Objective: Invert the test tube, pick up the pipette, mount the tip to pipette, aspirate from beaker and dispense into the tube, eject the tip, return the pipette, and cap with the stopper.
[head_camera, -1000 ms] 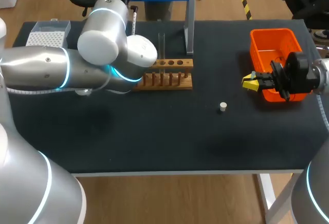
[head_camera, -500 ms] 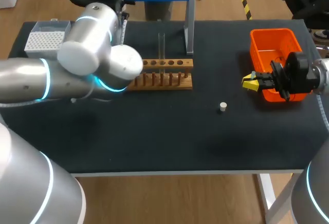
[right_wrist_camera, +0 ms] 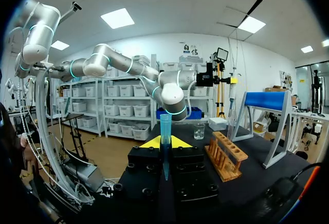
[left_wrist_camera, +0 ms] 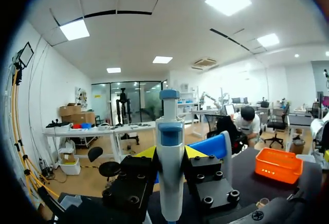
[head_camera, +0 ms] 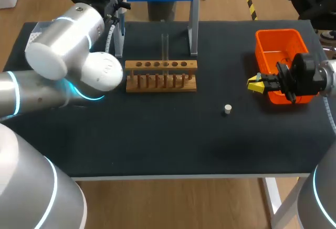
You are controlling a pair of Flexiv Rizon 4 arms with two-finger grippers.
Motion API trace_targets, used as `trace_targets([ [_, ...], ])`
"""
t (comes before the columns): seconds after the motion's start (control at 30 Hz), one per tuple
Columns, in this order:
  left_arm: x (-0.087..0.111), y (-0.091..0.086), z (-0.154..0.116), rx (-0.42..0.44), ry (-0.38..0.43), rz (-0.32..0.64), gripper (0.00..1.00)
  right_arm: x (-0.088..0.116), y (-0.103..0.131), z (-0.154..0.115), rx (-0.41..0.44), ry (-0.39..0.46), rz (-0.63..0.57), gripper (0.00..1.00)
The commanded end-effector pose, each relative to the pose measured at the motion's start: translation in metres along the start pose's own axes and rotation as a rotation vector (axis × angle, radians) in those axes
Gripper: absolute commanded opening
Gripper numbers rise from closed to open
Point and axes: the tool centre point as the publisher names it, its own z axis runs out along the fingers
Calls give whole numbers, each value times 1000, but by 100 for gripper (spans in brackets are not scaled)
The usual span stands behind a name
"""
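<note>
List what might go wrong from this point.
Mounting may miss: the left pincer holds the pipette far from the blue tip in the right pincer, so a skewed push could knock the tip loose. The left arm sits close beside the rack with its upright test tube; a swing might topple it.

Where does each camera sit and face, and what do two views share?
Head: above and behind, looking down on the table; left arm, right arm show.
Left wrist: on left arm, facing toward the bin; left gripper holds the pipette.
Right wrist: on right arm, facing the rack; right gripper holds a tip.
Head and right wrist share the rack.
</note>
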Motion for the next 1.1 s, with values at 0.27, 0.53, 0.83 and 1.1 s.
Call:
trace_targets([
  [0.27,-3,-11,-11,-28,375,5,0,1,0,-1,1,-1,0,0],
  [0.53,-3,-11,-11,-28,375,5,0,1,0,-1,1,-1,0,0],
  [0.83,5,-18,-31,0,467,5,0,1,0,-1,1,-1,0,0],
  [1.1,24,-30,-70,18,647,-4,0,1,0,-1,1,-1,0,0],
])
